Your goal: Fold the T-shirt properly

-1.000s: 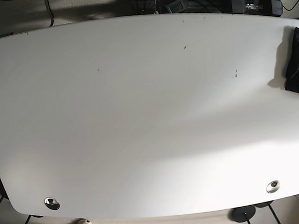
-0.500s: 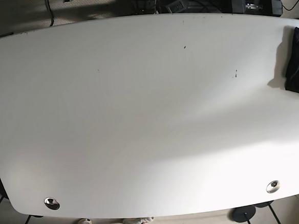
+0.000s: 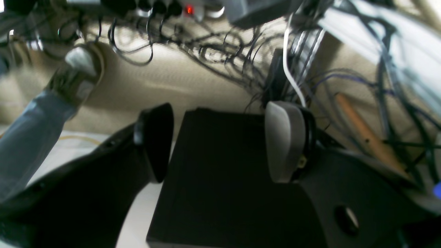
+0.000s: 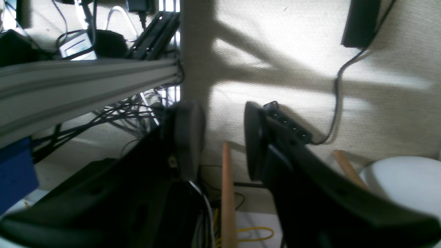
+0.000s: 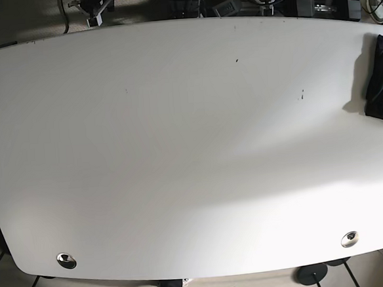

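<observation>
Left wrist view: the left gripper (image 3: 220,141) has its fingers spread wide with nothing between them, above a black box (image 3: 224,193), with tangled cables (image 3: 213,51) on the floor behind.

Right wrist view: the right gripper (image 4: 224,141) is parted and empty; a wooden stick (image 4: 228,193) shows in the gap.

Base view: the white table (image 5: 179,151) carries a dark T-shirt (image 5: 382,81), bunched at its far right edge.

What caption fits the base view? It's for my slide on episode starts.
Wide white table with a dark folded T-shirt at its right edge; no arm over the tabletop.
</observation>
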Motion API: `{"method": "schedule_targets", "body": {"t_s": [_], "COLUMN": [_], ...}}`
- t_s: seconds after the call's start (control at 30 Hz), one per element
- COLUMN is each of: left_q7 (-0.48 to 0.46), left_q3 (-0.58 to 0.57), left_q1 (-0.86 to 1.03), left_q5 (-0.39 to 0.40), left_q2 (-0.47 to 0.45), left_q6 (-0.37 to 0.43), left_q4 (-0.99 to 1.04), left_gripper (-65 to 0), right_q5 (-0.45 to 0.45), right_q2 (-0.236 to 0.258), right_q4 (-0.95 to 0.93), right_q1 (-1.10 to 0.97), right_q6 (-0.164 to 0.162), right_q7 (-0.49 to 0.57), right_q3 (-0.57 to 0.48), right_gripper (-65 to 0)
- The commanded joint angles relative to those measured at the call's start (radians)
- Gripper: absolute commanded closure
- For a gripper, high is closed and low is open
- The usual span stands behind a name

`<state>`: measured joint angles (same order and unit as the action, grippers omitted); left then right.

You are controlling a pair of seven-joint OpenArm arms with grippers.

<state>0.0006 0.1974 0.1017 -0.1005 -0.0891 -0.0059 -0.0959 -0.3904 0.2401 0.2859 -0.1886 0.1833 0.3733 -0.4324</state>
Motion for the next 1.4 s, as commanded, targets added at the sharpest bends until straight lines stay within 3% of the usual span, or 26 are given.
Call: {"method": "schedule_targets", "body": {"t_s": [0.03,0.27,0.47,0.67,0.9,1.07,1.33,1.4], "left_q7": [0.0,-0.012,-0.017,-0.158,-0.19,-0.189,-0.189,-0.189], "left_q3": [0.001,-0.003,-0.005,-0.005,-0.003,-0.003,-0.005,-0.005], "left_q1": [-0.007,-0.013,-0.013,0.057,0.329,0.493,0.763,0.835], "left_q5": [0.003,0.002,0.0,0.0,0.0,-0.002,0.003,0.003], "left_q2": [-0.002,-0.004,-0.004,0.018,0.087,0.122,0.15,0.15], "left_q6": [0.007,0.008,0.008,0.008,0.008,0.007,0.007,0.007], "left_q4": [-0.003,-0.012,-0.012,-0.046,-0.486,-0.738,-1.071,-1.169], "left_gripper": [-38.8,-38.8,-38.8,-38.6,-38.6,-38.6,-38.6,-38.6], "right_q5": [-0.003,-0.003,-0.003,-0.009,-0.014,-0.005,-0.005,-0.012], "right_q2": [0.011,0.011,-0.021,-0.012,0.078,0.114,0.169,0.206], "right_q4": [-0.001,0.003,-0.001,0.08,0.322,0.416,0.632,0.712], "right_q1": [-0.004,-0.004,-0.004,-0.087,-0.266,-0.371,-0.564,-0.622], "right_q6": [0.002,0.002,0.002,0.002,0.002,0.009,0.008,0.003], "right_q7": [0.01,0.01,0.01,0.02,0.017,0.013,0.011,0.01], "right_q3": [0.0,0.0,0.0,0.002,0.017,0.134,0.137,0.137], "right_gripper": [-20.3,-20.5,-20.3,-20.1,-20.1,-20.1,-20.1,-20.1]}}
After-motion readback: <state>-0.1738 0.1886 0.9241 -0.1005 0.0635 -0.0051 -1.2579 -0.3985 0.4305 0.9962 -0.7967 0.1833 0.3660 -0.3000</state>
